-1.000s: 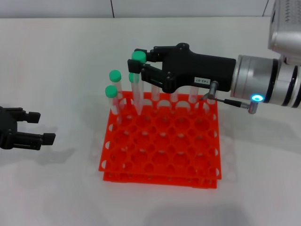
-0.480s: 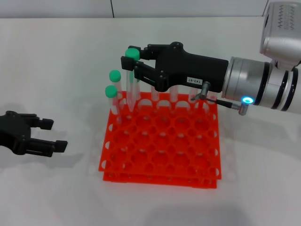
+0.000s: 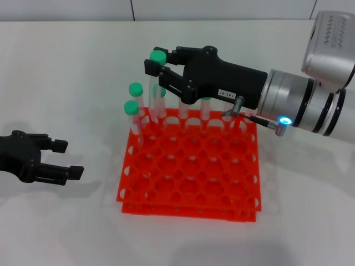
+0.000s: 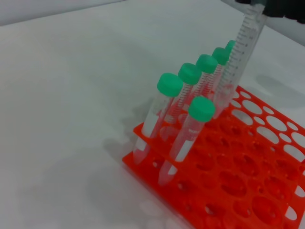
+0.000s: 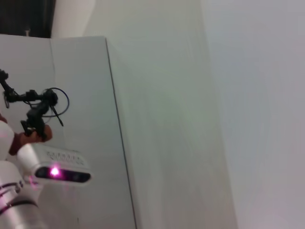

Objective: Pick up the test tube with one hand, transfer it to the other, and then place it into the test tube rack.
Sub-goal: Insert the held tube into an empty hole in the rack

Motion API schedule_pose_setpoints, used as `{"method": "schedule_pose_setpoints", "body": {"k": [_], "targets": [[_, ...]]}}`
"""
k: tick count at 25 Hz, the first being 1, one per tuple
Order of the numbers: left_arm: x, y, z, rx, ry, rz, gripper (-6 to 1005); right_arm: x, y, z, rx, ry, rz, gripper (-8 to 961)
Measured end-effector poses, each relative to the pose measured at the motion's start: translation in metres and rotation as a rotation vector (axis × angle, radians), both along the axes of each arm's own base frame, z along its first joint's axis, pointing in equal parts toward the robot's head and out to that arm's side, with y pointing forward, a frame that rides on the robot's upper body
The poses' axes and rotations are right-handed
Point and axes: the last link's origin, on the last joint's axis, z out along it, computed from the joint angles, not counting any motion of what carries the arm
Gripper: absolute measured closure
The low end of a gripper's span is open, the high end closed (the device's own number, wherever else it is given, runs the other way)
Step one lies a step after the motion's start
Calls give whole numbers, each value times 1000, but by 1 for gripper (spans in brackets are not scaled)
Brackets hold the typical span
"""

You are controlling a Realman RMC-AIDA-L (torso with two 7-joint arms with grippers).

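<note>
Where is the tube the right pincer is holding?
In the head view, the test tube hangs from the right pincer over the rack's far-left corner, beside two seated tubes.

White tabletop (image 3: 66, 83) extends under the whole work area. Pale wall (image 3: 222, 8) runs along its far edge, with one dark vertical seam (image 3: 132, 9). Right wrist view shows a white panel (image 5: 157, 119) and a black cable loop (image 5: 45, 102).

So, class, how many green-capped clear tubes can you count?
7 tubes: five in the orange-red plastic rack's far row, one in the next row, one gripped by the right black pincer there. More may be hidden behind it. Left pincer idles beside the rack.
</note>
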Motion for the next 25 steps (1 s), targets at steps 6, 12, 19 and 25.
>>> {"method": "schedule_pose_setpoints", "body": {"k": [6,12,19,25], "targets": [[2,2,-2,-3,-4,-5,119,11,-2,-7,21,-18,-16,680],[4,3,-3,1,-6,-8,119,16,-4,-13,32,-29,-29,680],[4,5,-4,6,-4,-11,119,19,-4,-15,30,-42,-31,679],[4,6,-4,14,-1,-10,119,22,-6,-18,26,-47,-43,679]]}}
